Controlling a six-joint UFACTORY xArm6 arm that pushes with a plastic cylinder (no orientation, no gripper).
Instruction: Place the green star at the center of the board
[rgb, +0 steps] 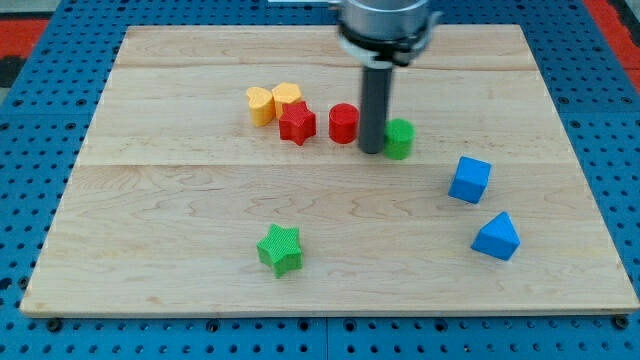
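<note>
The green star (280, 249) lies on the wooden board (180, 190) at the view's lower middle, left of centre. My tip (371, 150) stands above the board's centre, far up and right of the star. It sits between a red cylinder (343, 123) on its left and a green block (399, 138) on its right, close to both.
A red star (297, 123) lies left of the red cylinder. A yellow heart (261, 105) and a yellow block (287, 96) sit beside it. A blue cube (469, 179) and a blue wedge-like block (497, 237) lie at the view's right.
</note>
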